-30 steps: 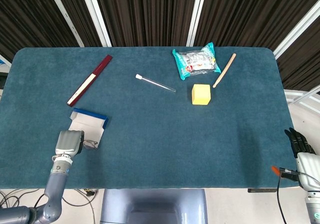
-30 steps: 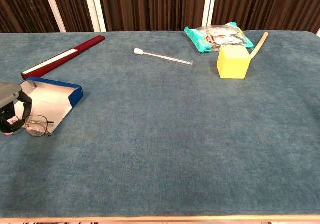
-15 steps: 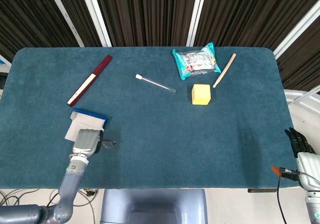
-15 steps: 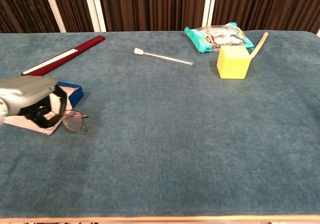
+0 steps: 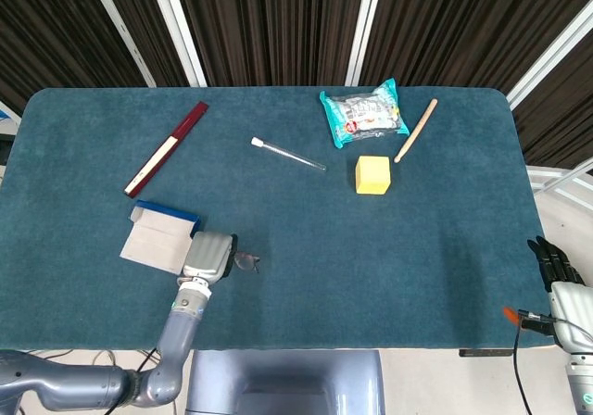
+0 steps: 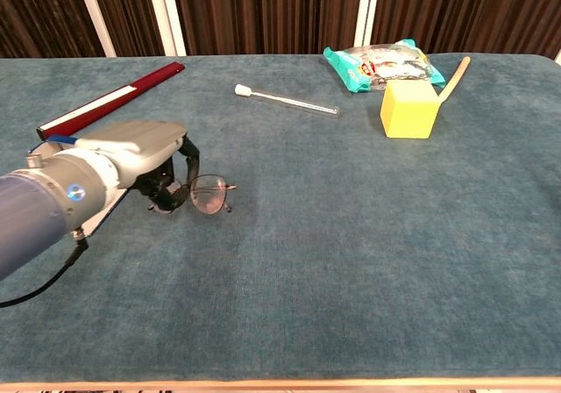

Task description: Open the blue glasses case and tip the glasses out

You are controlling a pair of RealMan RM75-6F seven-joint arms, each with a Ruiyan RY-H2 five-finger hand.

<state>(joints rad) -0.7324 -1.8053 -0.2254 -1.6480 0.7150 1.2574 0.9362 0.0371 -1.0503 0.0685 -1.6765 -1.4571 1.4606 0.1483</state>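
The blue glasses case [image 5: 161, 235] lies open on the teal table [image 5: 389, 267] at the front left, its pale lining facing up and nothing inside. In the chest view my left forearm hides most of the case. Just right of the case, my left hand [image 5: 208, 256] [image 6: 147, 160] pinches the thin-framed glasses [image 5: 246, 263] [image 6: 209, 195], whose lenses stick out to the right just over the cloth. My right hand [image 5: 555, 263] hangs off the table's right edge with dark fingers extended, holding nothing.
A dark red flat stick [image 5: 167, 148] lies at the back left. Near the back middle are a clear tube with a white cap [image 5: 287, 155], a teal snack packet [image 5: 364, 112], a wooden stick [image 5: 415, 130] and a yellow cube [image 5: 373, 174].
My left hand has carried the glasses rightward, from over the open case to the cloth beside it. The case now lies uncovered. The right hand has not moved.
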